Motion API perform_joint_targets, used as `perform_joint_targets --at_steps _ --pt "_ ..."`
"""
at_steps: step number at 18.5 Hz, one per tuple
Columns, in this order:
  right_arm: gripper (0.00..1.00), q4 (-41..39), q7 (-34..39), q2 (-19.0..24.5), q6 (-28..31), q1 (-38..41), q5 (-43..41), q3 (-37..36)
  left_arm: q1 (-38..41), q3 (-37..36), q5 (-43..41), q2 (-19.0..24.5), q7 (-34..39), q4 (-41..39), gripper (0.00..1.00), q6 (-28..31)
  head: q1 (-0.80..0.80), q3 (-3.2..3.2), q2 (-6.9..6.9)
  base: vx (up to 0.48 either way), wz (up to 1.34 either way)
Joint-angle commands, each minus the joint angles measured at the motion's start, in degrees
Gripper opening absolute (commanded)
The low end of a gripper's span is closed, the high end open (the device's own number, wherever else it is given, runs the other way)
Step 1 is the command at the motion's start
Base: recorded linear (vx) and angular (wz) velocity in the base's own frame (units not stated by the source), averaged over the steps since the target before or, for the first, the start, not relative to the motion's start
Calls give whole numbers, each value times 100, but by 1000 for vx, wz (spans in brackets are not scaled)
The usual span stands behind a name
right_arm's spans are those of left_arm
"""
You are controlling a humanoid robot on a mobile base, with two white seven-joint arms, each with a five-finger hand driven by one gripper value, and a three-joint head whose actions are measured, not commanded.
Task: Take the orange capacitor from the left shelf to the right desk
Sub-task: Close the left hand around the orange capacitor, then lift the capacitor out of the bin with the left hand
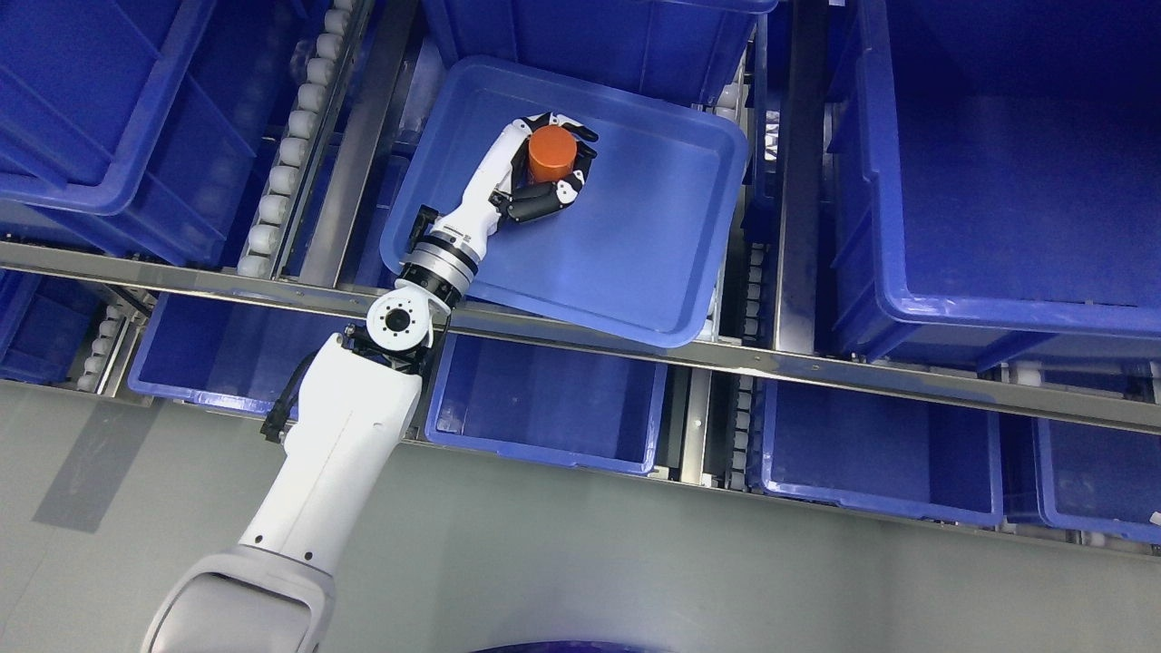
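An orange cylindrical capacitor (553, 152) stands in a shallow blue tray (635, 263) on the shelf's upper level. My left hand (548, 169) reaches into the tray from the lower left, and its fingers (535, 203) are curled around the capacitor from both sides. The capacitor's orange top shows; its lower part is hidden by the hand. I cannot tell whether it rests on the tray floor or is lifted. My right hand is out of view.
The tray sits tilted on a metal shelf rail (726, 354). Large blue bins stand at the left (100, 118), behind (599, 36) and at the right (998, 163). More blue bins (544, 399) fill the lower level. White rollers (290, 154) run beside the tray. Grey floor (635, 562) lies below.
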Motion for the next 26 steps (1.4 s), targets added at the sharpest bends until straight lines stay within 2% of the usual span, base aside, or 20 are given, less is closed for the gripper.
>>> perform_joint_targets --at_steps 1,7,11,12,14,20,26 --pt "100 -193 4 -100 -3 -9 0 -62 62 327 509 100 10 -249 0 -99 0 0 0 0 0" --pt "100 -193 4 -100 -3 -9 0 -62 307 363 1555 100 2 -1356 1 -90 0 0 0 0 0" --pt "100 -193 4 -100 -3 -9 0 -62 974 398 1663 100 19 -2402 1 -143 0 0 0 0 0" --pt "100 -193 4 -100 -3 -9 0 -62 1142 407 1663 100 37 -2526 1 -343 0 0 0 0 0" --pt "100 -193 4 -100 -3 -9 0 -62 1362 442 1663 100 37 -2562 1 -765 0 0 0 -7 1" --pt "100 -193 4 -100 -3 -9 0 -62 1942 670 1663 100 10 -2571 1 -1504 0 0 0 -74 -14" --pt "100 -193 4 -100 -3 -9 0 -62 2479 758 1654 100 -7 -2765 2 -1716 0 0 0 -202 -48"
